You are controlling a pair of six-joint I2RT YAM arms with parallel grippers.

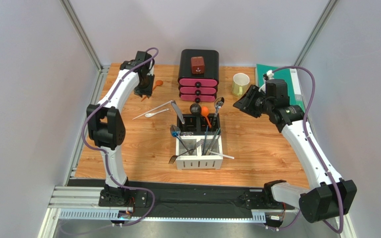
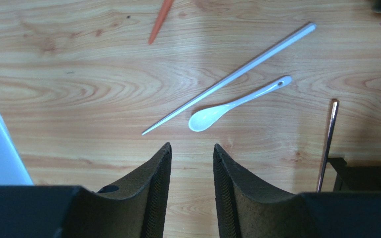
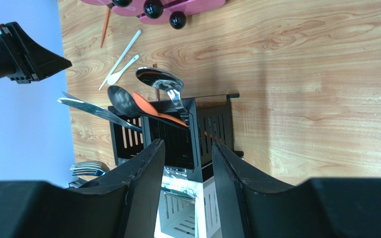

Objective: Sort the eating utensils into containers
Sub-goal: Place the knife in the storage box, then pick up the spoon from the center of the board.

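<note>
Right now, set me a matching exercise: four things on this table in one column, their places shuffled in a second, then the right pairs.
Things
1. white spoon
2. pale yellow mug
3. red box
4. fork

Places
A. on top of the drawer box
B. lying flat on the table, left of the caddy
C. in the caddy's white half, tines out over the rim
D. standing on the table, right of the drawer box

Pairs: 1-B, 2-D, 3-A, 4-C

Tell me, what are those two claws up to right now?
Left claw open, empty. Right claw open, empty. White spoon and white stick loose, outside caddy. Nothing between left claw and spoon.
</note>
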